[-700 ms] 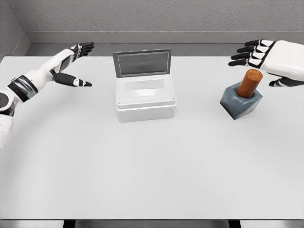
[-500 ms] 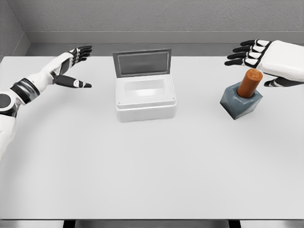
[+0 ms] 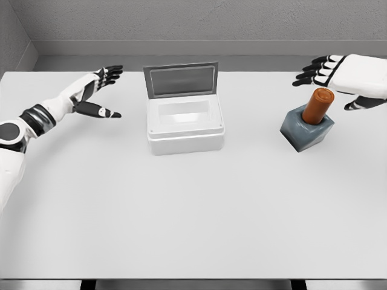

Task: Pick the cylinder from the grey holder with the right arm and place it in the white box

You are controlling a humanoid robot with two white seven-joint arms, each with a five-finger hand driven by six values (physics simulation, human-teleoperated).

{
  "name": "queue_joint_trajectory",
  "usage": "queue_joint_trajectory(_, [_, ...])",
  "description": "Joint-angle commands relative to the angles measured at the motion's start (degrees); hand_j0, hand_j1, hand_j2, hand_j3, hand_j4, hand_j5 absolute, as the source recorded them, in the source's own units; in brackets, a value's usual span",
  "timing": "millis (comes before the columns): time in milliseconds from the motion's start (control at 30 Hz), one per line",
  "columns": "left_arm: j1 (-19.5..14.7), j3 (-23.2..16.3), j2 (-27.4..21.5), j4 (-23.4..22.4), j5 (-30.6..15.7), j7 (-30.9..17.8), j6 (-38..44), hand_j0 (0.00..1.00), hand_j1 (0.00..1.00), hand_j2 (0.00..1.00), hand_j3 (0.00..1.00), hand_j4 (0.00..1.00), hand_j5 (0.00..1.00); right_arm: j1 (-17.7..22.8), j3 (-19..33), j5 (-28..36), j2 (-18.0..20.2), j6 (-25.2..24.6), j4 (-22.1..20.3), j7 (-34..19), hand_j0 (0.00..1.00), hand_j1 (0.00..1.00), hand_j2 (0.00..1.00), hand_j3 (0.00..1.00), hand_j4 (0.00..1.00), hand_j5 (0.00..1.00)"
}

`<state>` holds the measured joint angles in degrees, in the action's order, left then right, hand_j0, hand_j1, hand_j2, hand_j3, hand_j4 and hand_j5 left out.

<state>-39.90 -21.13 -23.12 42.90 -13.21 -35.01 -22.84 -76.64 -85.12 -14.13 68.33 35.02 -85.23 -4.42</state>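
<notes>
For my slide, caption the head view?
Open right hand hovers behind orange cylinder in grey holder; white box open.

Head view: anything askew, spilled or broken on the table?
Only the grey holder: it sits turned at an angle to the table edge, so the orange cylinder in it leans. The white box is square, lid up. Nothing spilled or damaged. Both hands are open, holding nothing.

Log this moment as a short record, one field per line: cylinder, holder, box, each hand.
cylinder: orange cylinder, tilted, seated in the grey holder
holder: on the table, right of the box
box: white box, lid up, nothing visible inside
right hand: fingers spread, above and behind the cylinder, not touching it
left hand: open, left of the box, holding nothing
</notes>
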Motion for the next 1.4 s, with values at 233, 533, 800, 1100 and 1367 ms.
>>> queue_joint_trajectory(233, [-0.70,0.21,2.55,0.43,-0.67,0.01,2.36,1.00,1.00,1.00,1.00,1.00,1.00,0.00,-2.95,3.58,-4.26,-0.02,7.53,0.03,1.00,1.00,1.00,1.00,1.00,1.00])
queue_joint_trajectory(533, [-1.32,0.74,2.64,0.69,-1.11,0.01,2.36,1.00,1.00,1.00,1.00,1.00,1.00,0.17,-4.09,4.28,-9.18,-0.02,14.03,-0.41,1.00,1.00,1.00,1.00,1.00,1.00])
queue_joint_trajectory(800, [-1.41,0.74,2.82,0.60,-1.82,0.01,2.80,1.00,1.00,1.00,1.00,1.00,1.00,0.53,-4.27,3.84,-11.82,-0.02,16.50,-0.67,1.00,1.00,1.00,1.00,1.00,1.00])
queue_joint_trajectory(1100, [-1.41,0.48,3.34,0.69,-0.94,0.01,2.62,1.00,1.00,1.00,1.00,1.00,1.00,0.61,-5.15,3.58,-12.70,-0.02,17.55,-1.29,1.00,1.00,1.00,1.00,1.00,1.00])
queue_joint_trajectory(1367, [-1.32,0.30,3.26,0.69,-0.94,0.01,2.62,1.00,1.00,1.00,1.00,1.00,1.00,0.70,-4.88,3.23,-12.78,-0.02,17.11,-4.89,0.39,0.39,0.39,0.39,0.39,0.39])
